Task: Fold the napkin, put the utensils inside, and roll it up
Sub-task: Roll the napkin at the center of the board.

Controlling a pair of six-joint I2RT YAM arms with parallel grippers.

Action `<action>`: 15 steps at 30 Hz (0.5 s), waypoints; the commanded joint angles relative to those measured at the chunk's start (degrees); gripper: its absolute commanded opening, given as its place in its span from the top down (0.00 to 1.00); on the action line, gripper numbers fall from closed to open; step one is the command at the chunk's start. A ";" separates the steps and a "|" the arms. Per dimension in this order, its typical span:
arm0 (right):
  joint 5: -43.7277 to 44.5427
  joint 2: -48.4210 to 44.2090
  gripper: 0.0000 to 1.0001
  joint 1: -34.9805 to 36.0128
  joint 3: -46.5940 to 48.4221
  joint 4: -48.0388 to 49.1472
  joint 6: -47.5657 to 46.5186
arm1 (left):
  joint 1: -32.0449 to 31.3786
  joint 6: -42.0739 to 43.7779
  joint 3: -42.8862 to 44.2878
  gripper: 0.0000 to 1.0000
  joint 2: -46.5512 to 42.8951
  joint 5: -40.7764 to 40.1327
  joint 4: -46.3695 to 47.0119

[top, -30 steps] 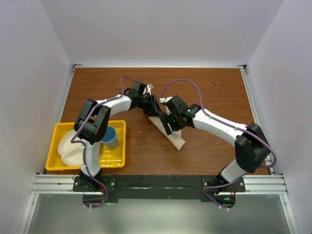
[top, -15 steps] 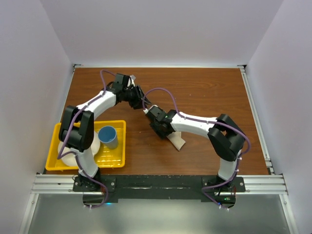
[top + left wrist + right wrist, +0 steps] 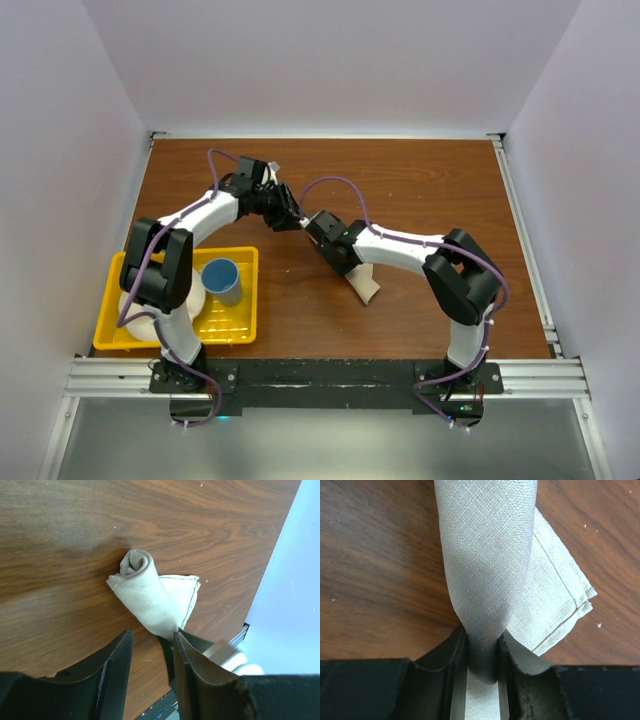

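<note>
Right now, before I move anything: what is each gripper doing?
Left gripper: open, holding nothing, fingers apart just short of the napkin.
Right gripper: shut on the middle of the napkin roll.

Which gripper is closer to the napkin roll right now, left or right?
Right. The right gripper is clamped on the middle of the rolled napkin. The left gripper hangs open just off one end, gripping nothing.

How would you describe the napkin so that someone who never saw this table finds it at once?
Start at the brown wooden table, right of the yellow tray. Near the table's middle, the right gripper pinches the napkin. It is the only beige cloth, rolled into a tube.
</note>
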 commanded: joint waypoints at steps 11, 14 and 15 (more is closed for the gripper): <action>-67.67 2.11 0.87 -19.12 -0.51 6.89 2.70 | -2.69 0.51 0.85 0.59 0.12 6.38 5.72; -72.00 6.42 0.87 -22.11 -0.60 6.98 2.36 | -4.97 -0.81 0.94 0.59 1.61 6.47 7.83; -72.45 7.21 0.87 -23.34 -0.60 7.07 2.36 | -5.60 -1.33 0.94 0.59 2.05 6.56 8.53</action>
